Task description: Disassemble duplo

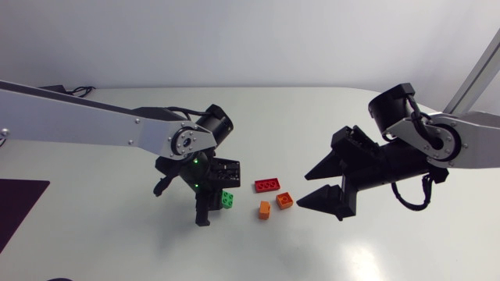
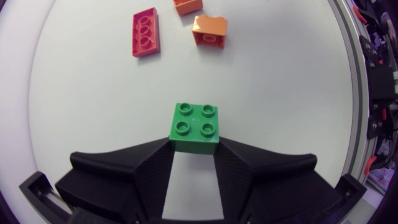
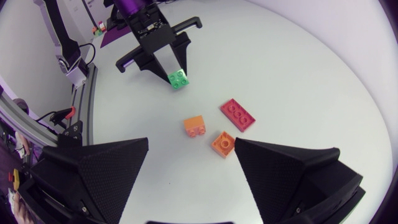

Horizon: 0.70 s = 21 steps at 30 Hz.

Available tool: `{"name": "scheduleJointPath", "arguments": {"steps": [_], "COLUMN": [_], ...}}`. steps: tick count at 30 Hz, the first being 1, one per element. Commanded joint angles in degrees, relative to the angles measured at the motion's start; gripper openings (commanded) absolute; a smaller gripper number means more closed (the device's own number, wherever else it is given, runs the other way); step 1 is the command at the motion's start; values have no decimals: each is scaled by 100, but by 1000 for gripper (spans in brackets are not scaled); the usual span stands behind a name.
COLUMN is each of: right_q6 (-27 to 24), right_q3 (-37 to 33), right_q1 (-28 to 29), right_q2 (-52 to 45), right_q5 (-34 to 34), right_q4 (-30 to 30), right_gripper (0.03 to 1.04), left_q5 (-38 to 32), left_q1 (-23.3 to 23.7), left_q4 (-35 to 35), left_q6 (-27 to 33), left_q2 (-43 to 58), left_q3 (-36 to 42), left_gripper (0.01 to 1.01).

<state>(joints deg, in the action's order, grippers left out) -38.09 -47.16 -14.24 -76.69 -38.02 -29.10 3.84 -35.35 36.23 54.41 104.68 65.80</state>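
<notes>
From the head view, the left gripper [image 1: 212, 204] stands near the middle of the white table [image 1: 391, 250], its fingers clamped on a green four-stud plastic brick [image 1: 227, 200]. Just beside it lie a red flat plastic plate [image 1: 267, 185], a small orange plastic brick [image 1: 264, 210] and a second orange plastic brick [image 1: 284, 200], none touching another. The right gripper [image 1: 324, 187] hangs beyond them, fingers spread wide and empty.

In the left wrist view, both fingers [image 2: 155, 168] press the green brick's opposite sides, studs up. Whether it rests on the table or hangs just above it I cannot tell. The red plate and both orange bricks lie ahead, well apart from it.

In the right wrist view, the orange bricks sit just ahead of the open fingers, the plate beyond, and the green brick farther off in the other gripper.

With all four pieces separate, the pulling apart looks done. What remains is likely setting the green brick down and letting go, which calls for lowering it squarely clear of the other pieces.
</notes>
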Motion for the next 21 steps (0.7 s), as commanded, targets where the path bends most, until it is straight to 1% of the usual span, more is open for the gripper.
{"name": "scheduleJointPath", "arguments": {"steps": [1, 3, 4, 6, 7, 9, 12, 14, 17, 21], "right_q6": [126, 144, 161, 170, 170, 170, 170, 170, 205, 319], "right_q3": [260, 347, 383, 479, 523, 629, 708, 752, 787, 787], "right_q1": [-149, -237, -272, -343, -387, -466, -510, -501, -457, -307], "right_q2": [171, 268, 321, 418, 461, 549, 628, 690, 804, 1050], "right_q5": [181, 278, 304, 392, 453, 576, 629, 673, 761, 981], "right_q4": [124, 124, 124, 124, 124, 142, 142, 142, 159, 230], "right_gripper": [998, 998, 998, 998, 998, 998, 998, 998, 998, 998], "left_q5": [-50, -129, -155, -173, -181, -173, -137, -58, 3, 56], "left_q1": [-51, -59, -68, -77, -86, -103, -174, -209, -200, -24], "left_q4": [51, -90, -160, -274, -336, -388, -511, -635, -1039, -1382], "left_q6": [61, 34, 8, -89, -89, -150, -221, -317, -625, -1099], "left_q2": [281, 439, 492, 606, 632, 641, 632, 562, 272, -396], "left_q3": [275, 302, 319, 372, 372, 398, 381, 337, 205, 100], "left_gripper": [375, 385, 411, 564, 610, 630, 820, 895, 964, 977]}}
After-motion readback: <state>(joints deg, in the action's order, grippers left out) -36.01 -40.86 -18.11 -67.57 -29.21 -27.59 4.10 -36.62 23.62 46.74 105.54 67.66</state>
